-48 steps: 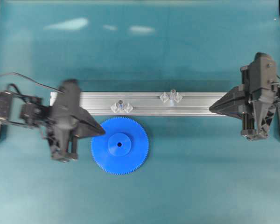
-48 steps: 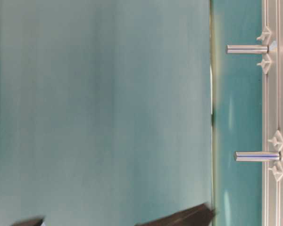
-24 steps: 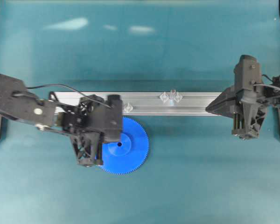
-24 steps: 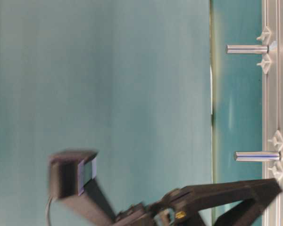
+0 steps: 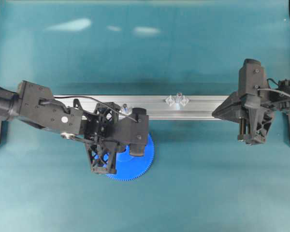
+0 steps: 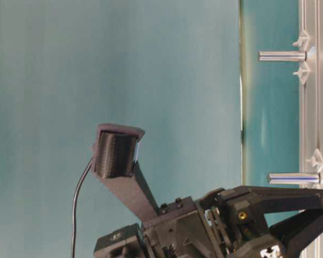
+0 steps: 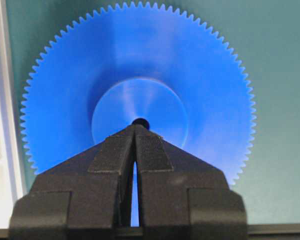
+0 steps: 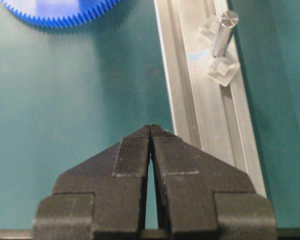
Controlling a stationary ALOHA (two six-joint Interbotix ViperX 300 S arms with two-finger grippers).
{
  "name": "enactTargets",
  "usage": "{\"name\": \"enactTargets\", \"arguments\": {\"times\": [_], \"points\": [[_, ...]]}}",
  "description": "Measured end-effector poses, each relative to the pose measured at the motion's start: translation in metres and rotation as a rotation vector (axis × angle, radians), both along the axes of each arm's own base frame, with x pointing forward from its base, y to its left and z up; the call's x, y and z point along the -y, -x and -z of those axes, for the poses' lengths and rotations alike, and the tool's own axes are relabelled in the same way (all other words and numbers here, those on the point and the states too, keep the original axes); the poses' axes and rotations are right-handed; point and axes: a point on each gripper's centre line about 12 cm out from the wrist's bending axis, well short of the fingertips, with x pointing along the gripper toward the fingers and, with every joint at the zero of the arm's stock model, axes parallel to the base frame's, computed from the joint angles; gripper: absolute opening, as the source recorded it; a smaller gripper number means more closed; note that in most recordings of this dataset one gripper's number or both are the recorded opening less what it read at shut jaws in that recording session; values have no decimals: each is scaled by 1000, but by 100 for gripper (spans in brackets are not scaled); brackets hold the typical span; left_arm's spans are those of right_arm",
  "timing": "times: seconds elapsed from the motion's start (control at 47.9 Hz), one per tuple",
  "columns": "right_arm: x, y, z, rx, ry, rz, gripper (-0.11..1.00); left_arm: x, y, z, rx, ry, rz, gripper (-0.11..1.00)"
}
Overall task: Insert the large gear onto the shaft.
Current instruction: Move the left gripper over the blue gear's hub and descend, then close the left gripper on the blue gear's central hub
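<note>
Left gripper [image 7: 135, 127] clenched, empty — tips over the large gear [image 7: 140, 65] hub; right gripper [image 8: 151, 129] also clenched, empty.

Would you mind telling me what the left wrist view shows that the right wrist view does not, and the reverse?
Only the left wrist view shows the big bright-blue toothed plastic gear whole, with its raised hub and centre hole, and the shut left gripper pointing at that hole. Only the right wrist view shows a small silvery upright shaft between pale clear brackets, and the shut right gripper. Both show the gear, the aluminium rail and the teal table.
</note>
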Motion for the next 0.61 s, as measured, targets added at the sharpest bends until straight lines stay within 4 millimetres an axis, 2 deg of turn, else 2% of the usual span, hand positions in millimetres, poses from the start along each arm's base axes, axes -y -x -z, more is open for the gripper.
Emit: {"name": "enactTargets", "arguments": {"times": [0.605], "points": [[0,0,0,1,1,-2,8,7,-16,3,-58,-15,25,-1]]}}
